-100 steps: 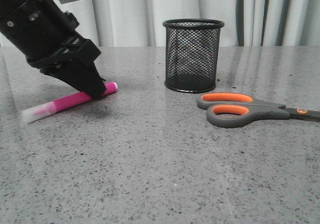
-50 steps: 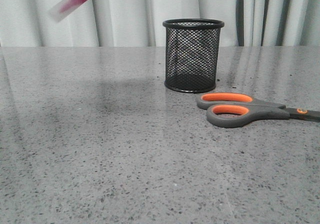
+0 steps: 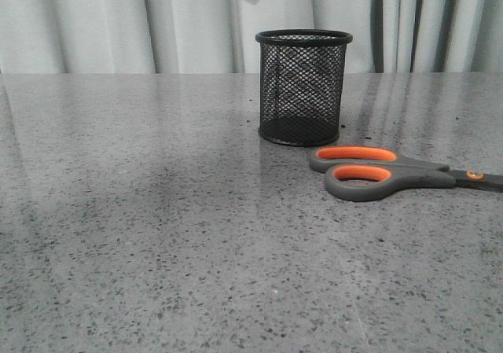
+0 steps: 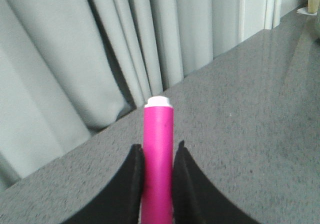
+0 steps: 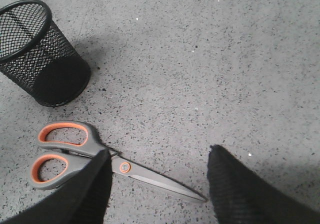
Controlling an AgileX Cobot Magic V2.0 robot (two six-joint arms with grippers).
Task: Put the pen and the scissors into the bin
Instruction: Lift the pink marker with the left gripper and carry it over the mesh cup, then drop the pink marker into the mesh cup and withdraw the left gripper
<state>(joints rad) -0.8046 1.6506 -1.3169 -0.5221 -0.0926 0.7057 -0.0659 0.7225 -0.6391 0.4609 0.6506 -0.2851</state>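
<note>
The left gripper (image 4: 158, 171) is clamped on the thick magenta-pink pen (image 4: 158, 154), high above the table. The right gripper (image 5: 157, 184), spread wide and empty, hangs over the grey-handled, orange-lined scissors (image 5: 85, 159) lying just right of the black wire-mesh bin (image 3: 304, 86).

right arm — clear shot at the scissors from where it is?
Probably yes. The right pincer is open and hovering right over the scissors, which lie flat on bare table beside the bin, not touching it. Nothing sits in between.
</note>
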